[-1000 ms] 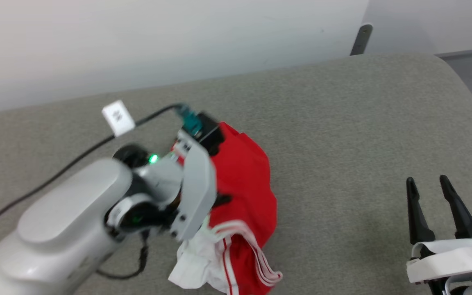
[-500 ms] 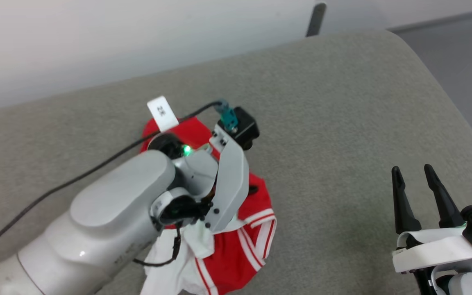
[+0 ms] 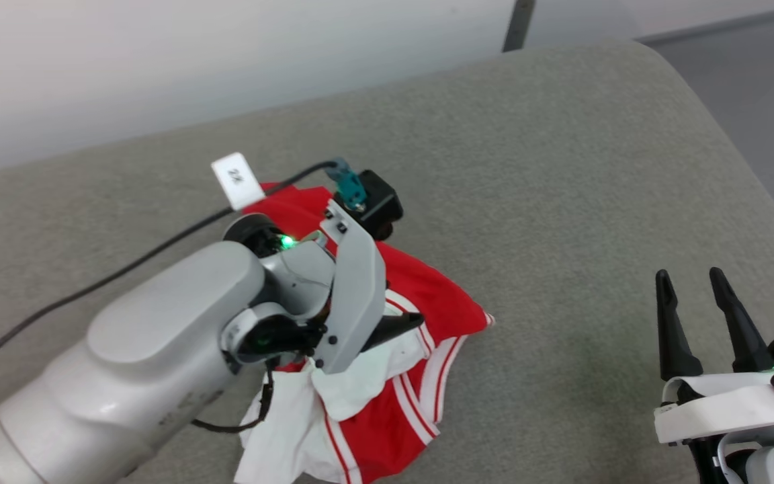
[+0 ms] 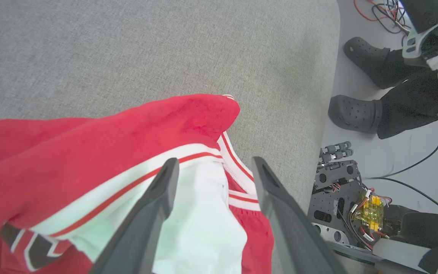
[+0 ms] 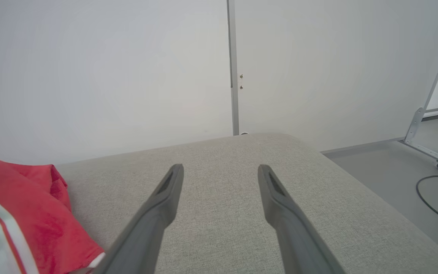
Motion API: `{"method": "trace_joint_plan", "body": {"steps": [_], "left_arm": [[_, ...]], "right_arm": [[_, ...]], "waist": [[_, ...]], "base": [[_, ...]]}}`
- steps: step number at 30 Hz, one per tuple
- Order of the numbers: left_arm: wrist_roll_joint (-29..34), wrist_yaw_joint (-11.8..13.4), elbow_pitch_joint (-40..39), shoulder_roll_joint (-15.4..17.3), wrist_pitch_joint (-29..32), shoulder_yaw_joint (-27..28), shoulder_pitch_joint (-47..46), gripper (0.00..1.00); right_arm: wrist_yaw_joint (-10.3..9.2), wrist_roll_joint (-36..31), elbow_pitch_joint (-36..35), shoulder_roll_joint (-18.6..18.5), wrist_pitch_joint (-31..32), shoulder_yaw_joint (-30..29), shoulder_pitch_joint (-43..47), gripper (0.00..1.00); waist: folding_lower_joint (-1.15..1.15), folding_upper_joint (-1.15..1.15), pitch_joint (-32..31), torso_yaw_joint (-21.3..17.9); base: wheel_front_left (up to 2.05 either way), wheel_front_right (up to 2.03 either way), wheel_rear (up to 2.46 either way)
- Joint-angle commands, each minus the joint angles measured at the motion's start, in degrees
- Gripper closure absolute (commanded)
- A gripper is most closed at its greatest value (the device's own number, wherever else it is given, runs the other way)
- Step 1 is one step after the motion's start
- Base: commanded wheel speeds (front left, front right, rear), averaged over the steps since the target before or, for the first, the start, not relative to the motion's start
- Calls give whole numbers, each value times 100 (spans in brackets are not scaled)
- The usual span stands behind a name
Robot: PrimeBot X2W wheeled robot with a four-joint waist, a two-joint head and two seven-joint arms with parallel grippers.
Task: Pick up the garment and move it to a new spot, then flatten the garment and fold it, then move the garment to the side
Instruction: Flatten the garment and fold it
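Left wrist view: straddles the crumpled garment (image 4: 89, 144) at eight o'clock on the cushion (image 4: 127, 45) with left gripper (image 4: 215, 161) spread, right gripper (image 3: 689, 274) parted too, and risks snagging a loose sleeve when lifting.

A counter (image 3: 562, 168) upholstered in grey-beige woven fabric, rounded at its far corner, stands against a plain white wall (image 5: 108, 76) split by a vertical grey strip (image 5: 233, 76). Beside it lies smooth grey floor (image 5: 375, 167) with a black cable (image 5: 418, 191) and a castored metal frame (image 5: 416, 114).
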Motion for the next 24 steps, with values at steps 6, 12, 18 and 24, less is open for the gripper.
{"method": "trace_joint_plan", "body": {"steps": [6, 12, 18, 24], "left_arm": [[-76, -14, -139, 268, -160, 56, 45, 0], [-121, 60, -225, 567, -341, 57, 402, 0], [-170, 236, -250, 831, -531, 18, 884, 0], [-240, 340, -134, 988, -647, -79, 1332, 0]], "right_arm": [[0, -67, -34, -106, -29, -28, 89, 0], [0, -95, -60, -175, -29, -53, 184, 0], [0, -107, -101, -284, -29, -86, 185, 0], [0, -119, -163, -337, -29, -131, 144, 0]], "waist": [[0, 0, -278, 366], [0, 0, -428, 580], [0, 0, -491, 741], [0, 0, -453, 845]], "base": [[0, 0, 0], [0, 0, 0], [0, 0, 0], [0, 0, 0]]}}
